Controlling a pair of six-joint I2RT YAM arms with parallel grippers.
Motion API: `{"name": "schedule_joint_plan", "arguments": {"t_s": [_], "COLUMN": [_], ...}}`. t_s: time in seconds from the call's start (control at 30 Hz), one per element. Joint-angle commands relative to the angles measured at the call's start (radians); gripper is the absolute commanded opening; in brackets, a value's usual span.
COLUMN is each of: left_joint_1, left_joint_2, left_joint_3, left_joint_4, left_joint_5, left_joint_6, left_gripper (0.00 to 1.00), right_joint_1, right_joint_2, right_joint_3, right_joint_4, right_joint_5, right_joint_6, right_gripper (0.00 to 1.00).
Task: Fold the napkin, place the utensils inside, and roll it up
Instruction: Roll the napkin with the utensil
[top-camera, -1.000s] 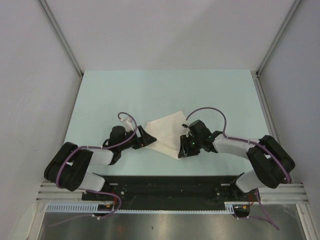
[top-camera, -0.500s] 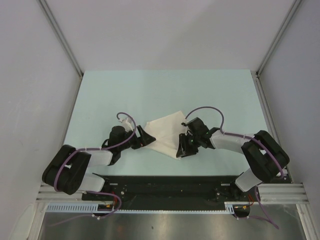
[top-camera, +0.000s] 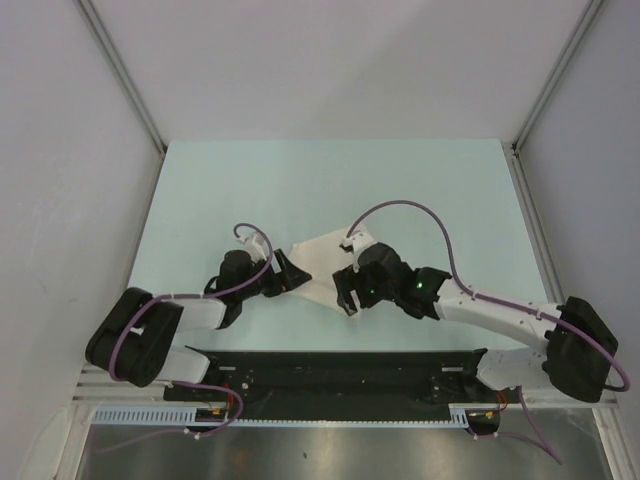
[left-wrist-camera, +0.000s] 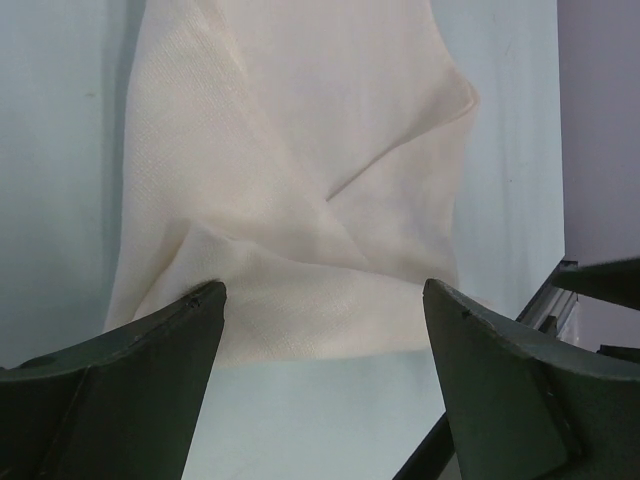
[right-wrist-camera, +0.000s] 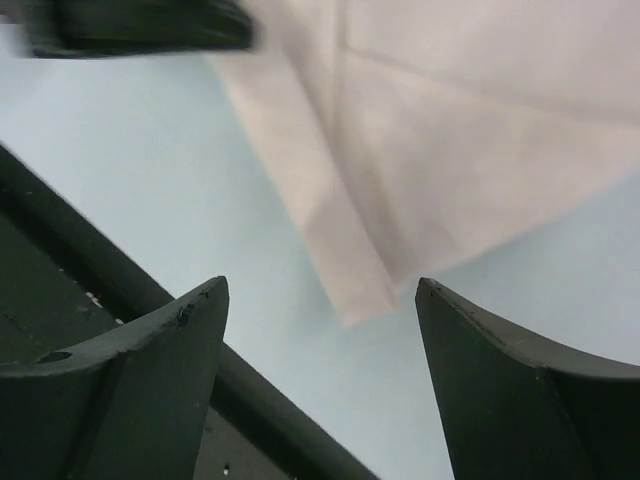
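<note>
Reaching farther left than a second ago, the right arm is now raised above the near side of the pale green desk (top-camera: 300, 180), and its elbow has moved towards the near right corner. The right claw (top-camera: 343, 300) has risen above the near corner of the cream-white woven cloth napkin (top-camera: 325, 255). The left arm has hardly shifted. One napkin shows, lying folded in overlapping layers near the middle of the desk, between the two claws. In the right wrist view the right claw (right-wrist-camera: 320, 290) is released, its two dark fingers (right-wrist-camera: 150, 370) spread wide with nothing between them. The folded corner of the napkin (right-wrist-camera: 480, 150) points down into that gap, flat on the desk. A dark blurred shape crosses the top left corner of this view. In the left wrist view the left claw (left-wrist-camera: 322, 290) is also released, its two fingers (left-wrist-camera: 130, 370) standing wide on either side of the napkin's (left-wrist-camera: 300, 150) near edge. A diagonal crease runs where one layer overlaps another. From above, the left claw (top-camera: 293, 276) sits at the napkin's left corner. Two purple cables show, one looping above each arm, the right one (top-camera: 400, 206) arching high.
</note>
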Motion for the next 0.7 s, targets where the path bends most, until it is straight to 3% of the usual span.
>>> {"name": "schedule_joint_plan", "arguments": {"t_s": [0.0,0.13,0.27,0.67], "left_joint_1": [0.019,0.020,0.022,0.030], "left_joint_2": [0.079,0.099,0.117,0.143], "left_joint_3": [-0.007,0.000,0.010,0.033], "left_joint_4": [-0.193,-0.200,-0.203,-0.216], "left_joint_5": [-0.084,-0.072,-0.061,-0.037], "left_joint_6": [0.072,0.072,0.077,0.092], "left_gripper": [0.89,0.89,0.89,0.89], "right_joint_1": [0.181,0.343,0.424,0.479], "right_joint_2": [-0.035,0.069,0.197,0.476], "right_joint_3": [0.003,-0.007,0.002,-0.029], "right_joint_4": [0.204,0.355,0.487,0.719], "right_joint_5": [0.344,0.486,0.563,0.742], "right_joint_6": [-0.233,-0.400,-0.502,-0.677], "right_gripper": [0.81,0.79,0.77,0.69]}}
